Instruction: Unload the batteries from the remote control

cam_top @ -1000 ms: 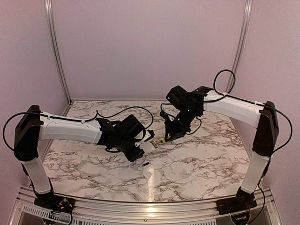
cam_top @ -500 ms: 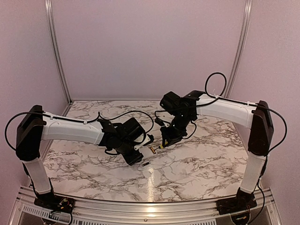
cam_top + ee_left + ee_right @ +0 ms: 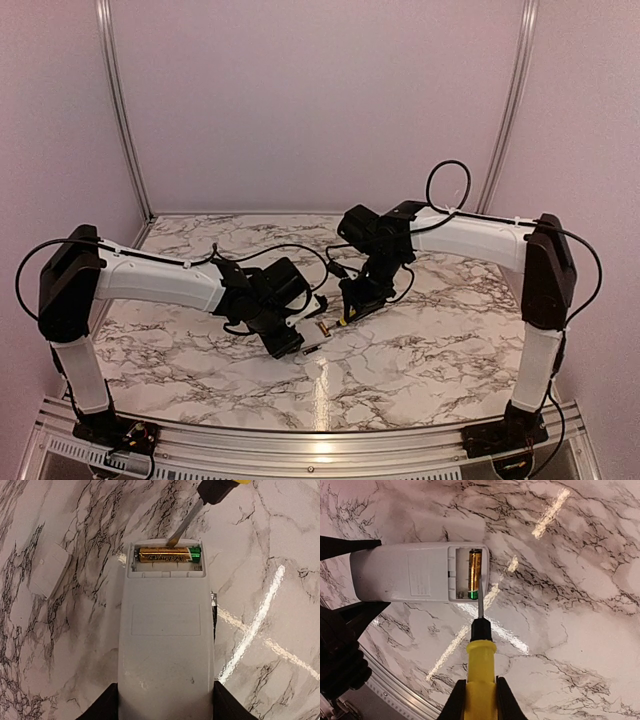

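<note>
My left gripper (image 3: 165,702) is shut on the white remote control (image 3: 165,645), holding its near end with the open battery recess facing up. One gold battery (image 3: 169,555) with a green end lies in the recess; the slot beside it is empty. My right gripper (image 3: 480,702) is shut on a yellow-handled screwdriver (image 3: 480,670). Its metal tip (image 3: 480,597) touches the gold middle of the battery (image 3: 474,572) in the remote control (image 3: 405,572). In the top view the left gripper (image 3: 290,325) and right gripper (image 3: 358,295) meet mid-table. A small dark battery (image 3: 311,348) lies on the table.
The loose white battery cover (image 3: 50,570) lies on the marble table (image 3: 280,540) left of the remote. The table's metal front edge (image 3: 395,695) shows below the right gripper. Cables hang from both arms over the middle.
Both arms have moved toward the front middle of the table. The right arm swung left and lower, bringing the screwdriver tip to the remote that the left gripper holds.
</note>
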You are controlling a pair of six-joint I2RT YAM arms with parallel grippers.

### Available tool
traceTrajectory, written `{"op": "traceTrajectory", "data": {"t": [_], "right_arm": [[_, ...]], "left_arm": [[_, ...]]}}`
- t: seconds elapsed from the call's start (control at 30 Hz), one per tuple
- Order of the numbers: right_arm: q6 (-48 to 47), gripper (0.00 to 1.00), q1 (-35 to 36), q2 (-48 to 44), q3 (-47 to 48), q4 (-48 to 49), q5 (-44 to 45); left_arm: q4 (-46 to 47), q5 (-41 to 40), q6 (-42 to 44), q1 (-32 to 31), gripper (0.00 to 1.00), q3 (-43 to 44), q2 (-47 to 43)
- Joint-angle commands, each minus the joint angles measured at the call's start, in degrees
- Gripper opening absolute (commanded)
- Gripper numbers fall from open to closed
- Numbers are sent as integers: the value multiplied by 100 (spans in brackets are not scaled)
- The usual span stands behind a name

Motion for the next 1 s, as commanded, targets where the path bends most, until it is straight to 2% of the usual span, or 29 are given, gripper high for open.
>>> {"op": "traceTrajectory", "data": {"t": [0.0,0.97], "right_arm": [[-101,0,74,209,-125,113,-433],[-253,0,79,457,-360,237,-751]], "left_arm": [[595,70,114,-25,0,-55,54],[714,69,421,-25,0,-322,99]]}}
